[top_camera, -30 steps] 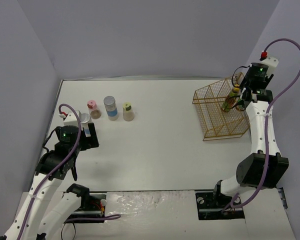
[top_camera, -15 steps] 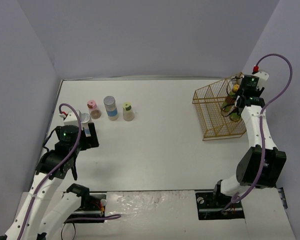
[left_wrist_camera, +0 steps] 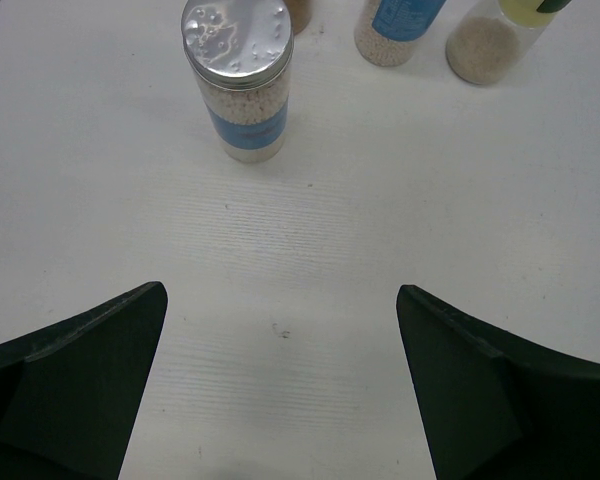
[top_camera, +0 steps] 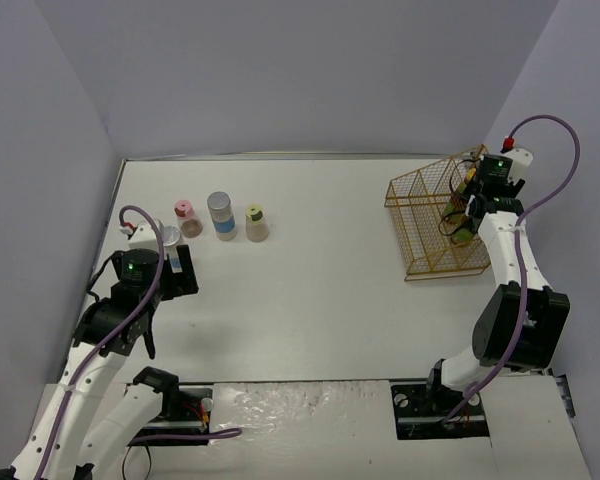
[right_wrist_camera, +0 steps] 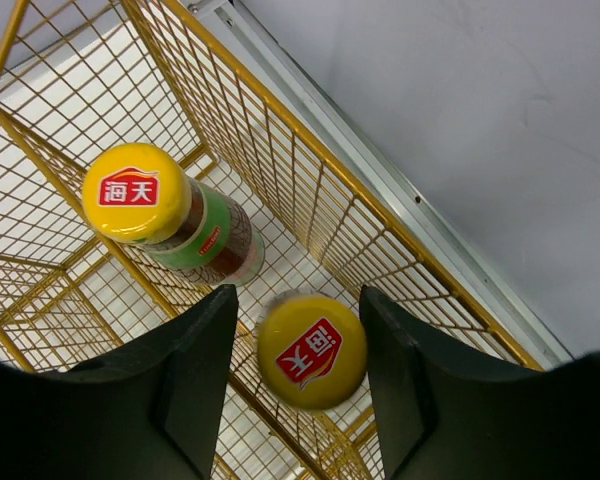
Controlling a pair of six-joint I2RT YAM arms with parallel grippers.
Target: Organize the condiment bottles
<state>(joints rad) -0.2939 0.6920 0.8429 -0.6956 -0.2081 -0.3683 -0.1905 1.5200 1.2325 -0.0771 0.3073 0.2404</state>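
Right gripper (right_wrist_camera: 300, 310) straddles a yellow-capped bottle (right_wrist_camera: 312, 352) inside the wire basket (top_camera: 417, 180) near the worktop's far right corner; whether it is clamped or released cannot be told. A second yellow-capped bottle (right_wrist_camera: 138, 192) stands just beside it. Left gripper (left_wrist_camera: 280, 295) is spread wide, short of a silver-lidded jar (left_wrist_camera: 238, 60) near the left edge.

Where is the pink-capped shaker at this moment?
In the top view, the pink-capped shaker stands on the left side of the table, first in a row with a silver-lidded jar and the yellow-green-capped shaker to its right.

Yellow caps (right_wrist_camera: 137, 193), green, maybe red-edged label (right_wrist_camera: 205, 235)
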